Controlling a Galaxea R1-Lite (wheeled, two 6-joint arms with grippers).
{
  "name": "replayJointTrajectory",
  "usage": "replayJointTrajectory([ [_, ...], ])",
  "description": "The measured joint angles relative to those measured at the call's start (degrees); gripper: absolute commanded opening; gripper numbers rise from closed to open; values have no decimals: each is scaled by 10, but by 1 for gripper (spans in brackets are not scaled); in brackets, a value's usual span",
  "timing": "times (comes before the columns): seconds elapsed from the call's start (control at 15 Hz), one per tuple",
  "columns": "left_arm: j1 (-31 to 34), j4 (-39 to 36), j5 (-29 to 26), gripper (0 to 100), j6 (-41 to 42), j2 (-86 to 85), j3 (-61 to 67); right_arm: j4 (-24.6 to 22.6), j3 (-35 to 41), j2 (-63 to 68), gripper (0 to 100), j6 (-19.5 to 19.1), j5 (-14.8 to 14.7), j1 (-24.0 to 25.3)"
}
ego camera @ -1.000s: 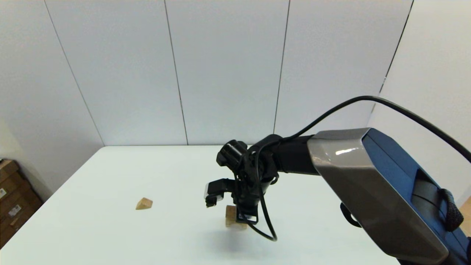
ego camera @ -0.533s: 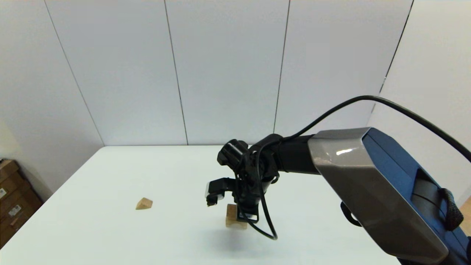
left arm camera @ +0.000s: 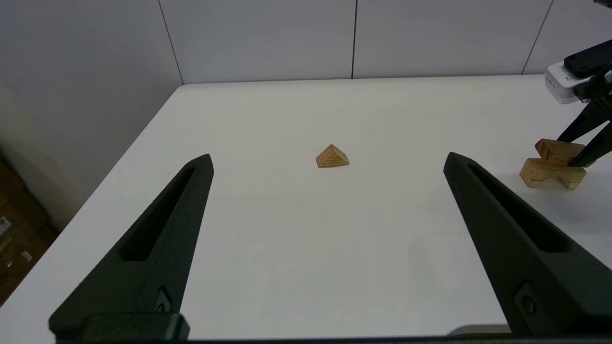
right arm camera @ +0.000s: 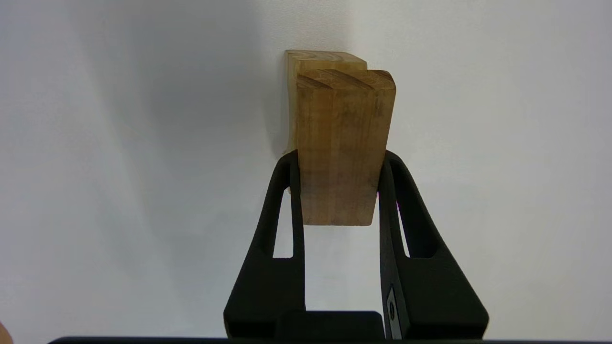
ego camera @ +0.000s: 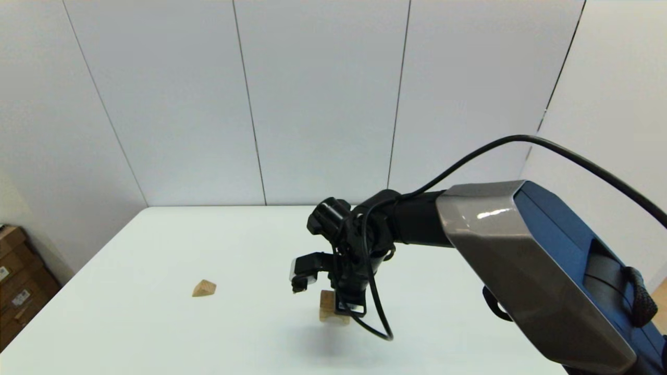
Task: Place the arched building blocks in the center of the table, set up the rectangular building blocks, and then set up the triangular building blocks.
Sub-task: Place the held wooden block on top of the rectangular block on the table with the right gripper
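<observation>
White wall panels rise behind the white worktop (ego camera: 156, 323), whose far edge meets them. Head view: the right gripper (ego camera: 348, 307) reaches down over the middle of the worktop, and its fingers grip the rectangular block (ego camera: 327, 299), which sits on the arched block (ego camera: 336, 316); the arm hides much of both. The triangular block (ego camera: 204, 288) lies alone, well apart from this pair, toward the worktop's left edge. Cardboard boxes (ego camera: 18, 291) stand on the floor beyond that edge.

Left wrist view: the left gripper (left arm camera: 327, 165) hangs above the worktop's near left part with its fingers (left arm camera: 158, 239) spread wide and nothing between them. The triangular block (left arm camera: 332, 156) rests on the bare surface ahead of them, one triangular end facing the camera. Off to the side, the arched block (left arm camera: 550, 173) lies with its hollow turned down, the rectangular block (left arm camera: 554, 149) on top of it, and the right gripper's fingers (left arm camera: 590, 143) on that upper block.

Right wrist view: the right gripper's fingers (right arm camera: 279, 191) are closed at a narrow gap on the two long sides of the rectangular block (right arm camera: 342, 148). The paler arched block (right arm camera: 322, 59) shows beneath it, at its far end and along one side.
</observation>
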Motion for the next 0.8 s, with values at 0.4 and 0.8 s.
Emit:
replayJointTrajectory([
  [0.4,0,0,0,100,0,0,0,1,0,1,0,0,1,4],
  [0.8,0,0,0,100,0,0,0,0,0,3,0,0,1,5],
])
